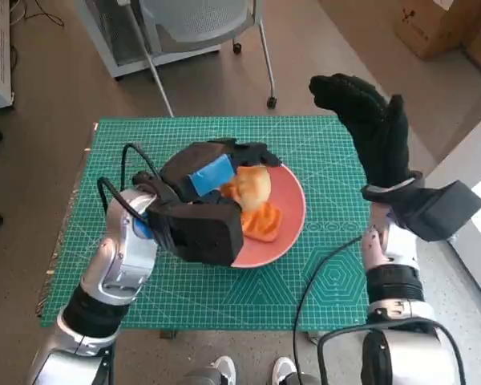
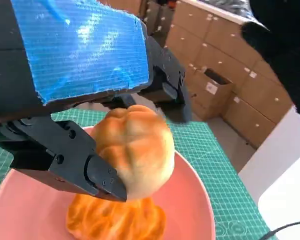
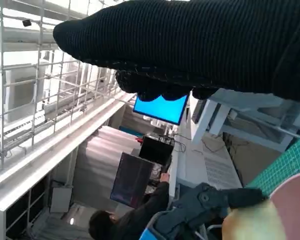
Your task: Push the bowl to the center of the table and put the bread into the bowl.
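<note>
Left robot hand (image 1: pixel 211 189) pinches the bread (image 1: pixel 254 184) over the pink bowl (image 1: pixel 293 210), just above an orange pastry (image 1: pixel 263 221) lying in it. Bowl sits near mid-table (image 1: pixel 329 273), green mat showing on all sides. Right robot hand (image 1: pixel 374 127) is raised past the far right edge, fingers spread, holding nothing. Left wrist view shows fingers (image 2: pixel 80 165) clamped on the bread (image 2: pixel 135 150); right wrist view mostly shows glove (image 3: pixel 200 45) and a seated person (image 3: pixel 135 217).

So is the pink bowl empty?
No, an orange pastry already lies in the bowl, under the bread roll.
</note>
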Robot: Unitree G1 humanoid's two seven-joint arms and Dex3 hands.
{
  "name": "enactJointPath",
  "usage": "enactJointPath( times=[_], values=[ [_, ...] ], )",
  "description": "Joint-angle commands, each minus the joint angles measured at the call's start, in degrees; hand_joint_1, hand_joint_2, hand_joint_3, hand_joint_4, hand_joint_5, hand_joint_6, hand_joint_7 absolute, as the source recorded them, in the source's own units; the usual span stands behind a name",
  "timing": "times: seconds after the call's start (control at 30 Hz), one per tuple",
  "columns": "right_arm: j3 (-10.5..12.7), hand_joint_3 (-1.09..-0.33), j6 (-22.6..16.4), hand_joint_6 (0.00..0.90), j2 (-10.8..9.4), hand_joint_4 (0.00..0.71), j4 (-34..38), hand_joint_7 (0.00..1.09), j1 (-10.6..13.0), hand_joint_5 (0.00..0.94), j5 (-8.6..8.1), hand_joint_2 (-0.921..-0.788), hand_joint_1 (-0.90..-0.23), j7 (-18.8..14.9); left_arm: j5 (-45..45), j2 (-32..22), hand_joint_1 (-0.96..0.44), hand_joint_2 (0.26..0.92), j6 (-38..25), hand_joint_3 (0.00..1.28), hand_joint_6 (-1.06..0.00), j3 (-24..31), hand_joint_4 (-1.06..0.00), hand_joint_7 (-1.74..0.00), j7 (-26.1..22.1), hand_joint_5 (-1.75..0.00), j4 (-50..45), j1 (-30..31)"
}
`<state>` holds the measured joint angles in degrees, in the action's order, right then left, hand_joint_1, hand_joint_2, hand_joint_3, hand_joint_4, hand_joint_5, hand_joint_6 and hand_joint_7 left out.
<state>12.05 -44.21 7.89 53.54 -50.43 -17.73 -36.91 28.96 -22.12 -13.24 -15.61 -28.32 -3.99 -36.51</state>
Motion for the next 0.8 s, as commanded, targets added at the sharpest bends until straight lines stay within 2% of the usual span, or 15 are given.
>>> enactJointPath(
  times=[0.03, 0.47, 0.63, 0.8],
  values=[
    [-0.2, -0.492, 0.8, 0.420, -0.7, 0.237, -0.9, 0.00, 1.8, 0.003, -0.02, -0.921, -0.554, 0.1, -3.0, 0.2, -0.24, 0.832, 0.7, 0.00, -0.27, 2.4, -0.19, -0.14, 0.9, 0.00, -1.7, 1.9],
    [-0.2, -0.494, 1.9, 0.416, -1.6, 0.239, -4.2, 0.00, 2.2, 0.002, -0.48, -0.921, -0.531, 0.2, -11.1, -0.3, -0.22, 0.812, 2.7, 0.00, -0.25, 9.0, -0.10, -0.08, 2.3, 0.00, -4.7, 4.8],
    [-0.1, -0.495, 2.3, 0.417, -1.7, 0.240, -4.9, 0.00, 1.9, 0.002, -0.61, -0.921, -0.532, 0.2, -17.3, 0.1, -0.21, 0.810, 6.9, 0.00, -0.25, 14.4, -0.09, -0.07, 3.9, 0.00, -4.2, 5.3],
    [0.0, -0.497, 2.6, 0.417, -1.7, 0.240, -5.4, 0.00, 1.6, 0.002, -0.53, -0.921, -0.532, 0.5, -25.1, 3.1, -0.24, 0.823, 11.5, 0.01, -0.26, 20.4, -0.11, -0.07, 7.4, -0.01, -2.9, 5.5]
  ],
)
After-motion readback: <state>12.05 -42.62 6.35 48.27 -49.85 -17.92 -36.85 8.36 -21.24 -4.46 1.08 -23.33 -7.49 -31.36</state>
